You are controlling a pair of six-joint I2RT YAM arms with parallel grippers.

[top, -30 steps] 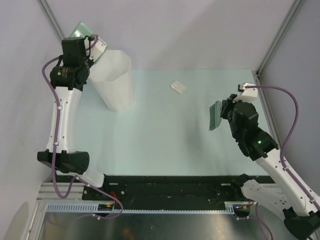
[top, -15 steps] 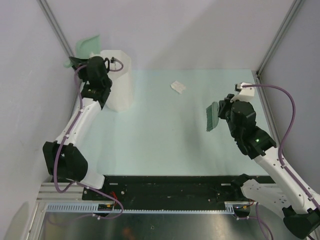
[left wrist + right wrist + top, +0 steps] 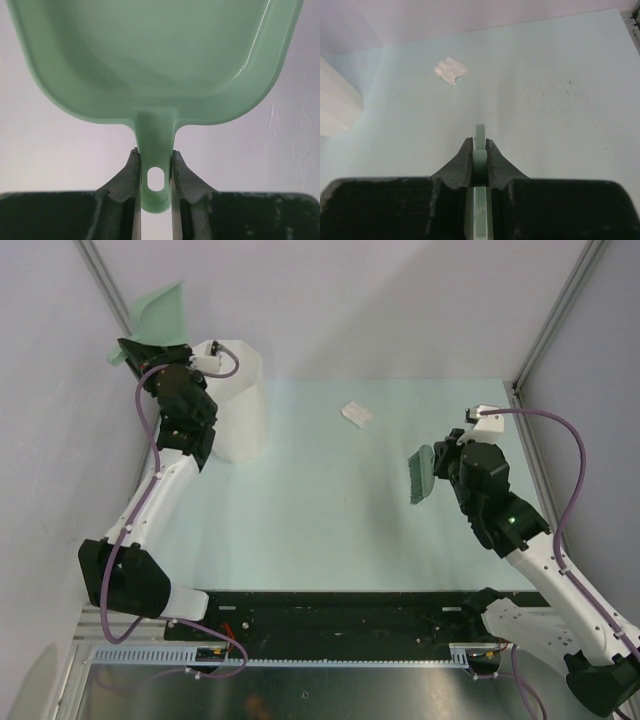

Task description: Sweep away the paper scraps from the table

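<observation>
We see a tall white faceted bin (image 3: 238,405) standing at the far left of the bench (image 3: 320,510). The left arm's wrist crosses the bin's left rim, and we cannot tell what lies inside. The left hand (image 3: 150,348) (image 3: 154,157) is clamped on the stem of a mint-green dustpan (image 3: 160,312) (image 3: 150,60). It holds the pan raised at the far left, beyond the bin and against the grey wall (image 3: 60,440). From the left wrist we see only smooth green plastic in the pan's hollow.

One crumpled white paper scrap (image 3: 356,414) (image 3: 451,70) lies on the bench toward the far side, right of the bin and well apart from it. The right hand (image 3: 445,465) (image 3: 479,145) is closed tight on the thin handle of a green brush (image 3: 420,473) (image 3: 479,131). The brush hangs over the right part of the bench, nearer than the scrap and to its right, not touching it.
</observation>
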